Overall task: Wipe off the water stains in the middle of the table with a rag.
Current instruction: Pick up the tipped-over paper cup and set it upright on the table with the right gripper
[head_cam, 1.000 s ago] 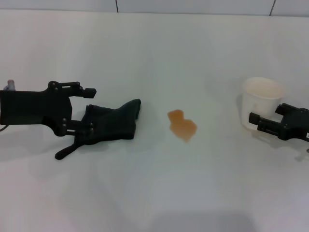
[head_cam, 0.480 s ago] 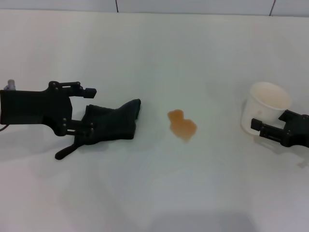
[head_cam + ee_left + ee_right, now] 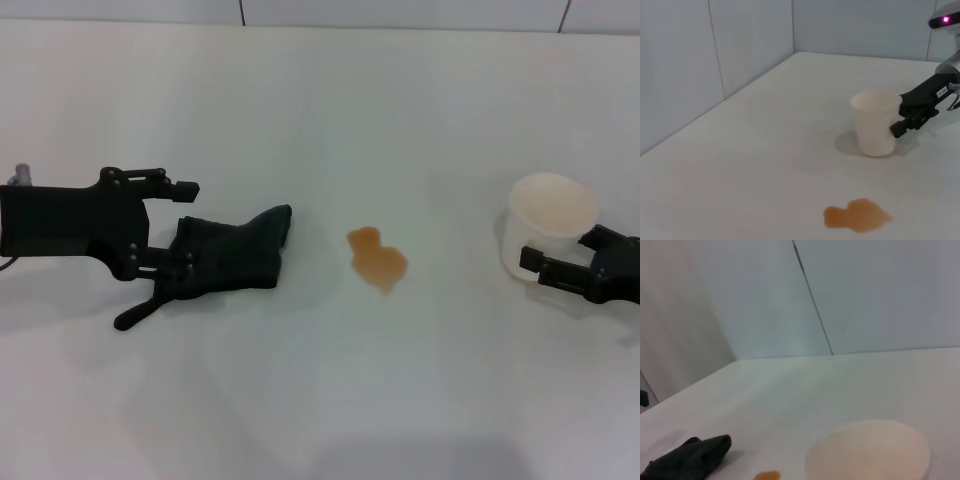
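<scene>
Near the right edge of the table [image 3: 330, 400], a white paper cup [image 3: 548, 215], well apart from the stain [image 3: 377, 260] at its 9 o'clock. Seen upright on the tabletop from the left wrist. Inside the cup, only a pale peach-white surface to see from the right wrist. Gripped at the side wall by the right gripper [image 3: 555, 248], one finger in front of the cup and one behind it.

In the middle of the table, the orange-brown stain, irregular in outline. At its 9 o'clock, near but not touching, the dark rag [image 3: 232, 256], crumpled, one corner pointing toward the stain. Only bare white table between the two.

At 9 o'clock of the rag, the left gripper [image 3: 165, 245], fingers spread wide. Upper finger apart from the cloth; lower finger above the rag's edge, not clamped on it.
</scene>
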Action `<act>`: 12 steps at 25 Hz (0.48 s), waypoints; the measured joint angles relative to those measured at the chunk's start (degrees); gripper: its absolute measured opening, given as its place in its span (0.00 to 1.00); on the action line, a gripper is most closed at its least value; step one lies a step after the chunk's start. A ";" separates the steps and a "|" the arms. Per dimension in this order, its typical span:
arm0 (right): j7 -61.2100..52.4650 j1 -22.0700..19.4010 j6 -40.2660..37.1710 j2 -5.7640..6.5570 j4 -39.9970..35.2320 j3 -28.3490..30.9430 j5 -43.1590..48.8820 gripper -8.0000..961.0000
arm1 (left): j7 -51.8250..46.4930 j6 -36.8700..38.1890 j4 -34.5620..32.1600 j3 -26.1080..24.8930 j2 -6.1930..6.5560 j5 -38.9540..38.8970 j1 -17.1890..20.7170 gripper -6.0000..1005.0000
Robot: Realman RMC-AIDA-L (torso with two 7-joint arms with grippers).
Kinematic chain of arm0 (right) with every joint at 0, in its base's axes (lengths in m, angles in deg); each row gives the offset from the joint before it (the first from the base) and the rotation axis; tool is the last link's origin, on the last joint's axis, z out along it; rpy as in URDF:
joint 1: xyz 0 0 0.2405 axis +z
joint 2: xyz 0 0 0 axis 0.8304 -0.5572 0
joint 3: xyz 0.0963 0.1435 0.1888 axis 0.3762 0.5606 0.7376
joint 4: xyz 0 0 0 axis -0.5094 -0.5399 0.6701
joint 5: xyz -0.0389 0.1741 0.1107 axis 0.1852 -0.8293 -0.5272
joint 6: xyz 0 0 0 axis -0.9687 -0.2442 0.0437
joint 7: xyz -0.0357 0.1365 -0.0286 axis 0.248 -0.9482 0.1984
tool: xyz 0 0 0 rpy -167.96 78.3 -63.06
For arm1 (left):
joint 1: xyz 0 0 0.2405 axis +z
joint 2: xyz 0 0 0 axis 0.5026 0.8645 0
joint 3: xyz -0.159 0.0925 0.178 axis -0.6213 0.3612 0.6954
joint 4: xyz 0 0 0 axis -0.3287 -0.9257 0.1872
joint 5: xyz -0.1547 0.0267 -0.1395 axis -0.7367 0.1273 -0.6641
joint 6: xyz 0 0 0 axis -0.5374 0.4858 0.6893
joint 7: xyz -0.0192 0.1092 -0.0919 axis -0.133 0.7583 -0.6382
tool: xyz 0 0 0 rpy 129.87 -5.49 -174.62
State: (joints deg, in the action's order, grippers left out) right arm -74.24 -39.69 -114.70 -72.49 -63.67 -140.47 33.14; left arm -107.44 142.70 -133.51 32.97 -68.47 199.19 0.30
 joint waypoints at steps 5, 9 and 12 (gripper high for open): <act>0.07 -0.50 -0.67 0.00 -0.03 0.20 0.02 0.88 | 0.00 -0.02 -0.01 0.00 -0.02 -0.03 0.06 0.83; 0.06 -0.93 -1.21 0.05 -0.03 0.27 0.02 0.91 | 0.02 -0.17 0.04 0.00 -0.02 -0.05 0.08 0.83; 0.04 -1.51 -1.24 0.08 -0.10 0.57 0.01 0.91 | -0.03 -0.58 0.10 0.00 -0.02 -0.05 0.08 0.83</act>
State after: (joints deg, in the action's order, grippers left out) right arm -74.20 -41.20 -115.94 -72.41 -63.77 -139.90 33.15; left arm -107.47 142.12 -133.41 32.97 -68.49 199.13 0.38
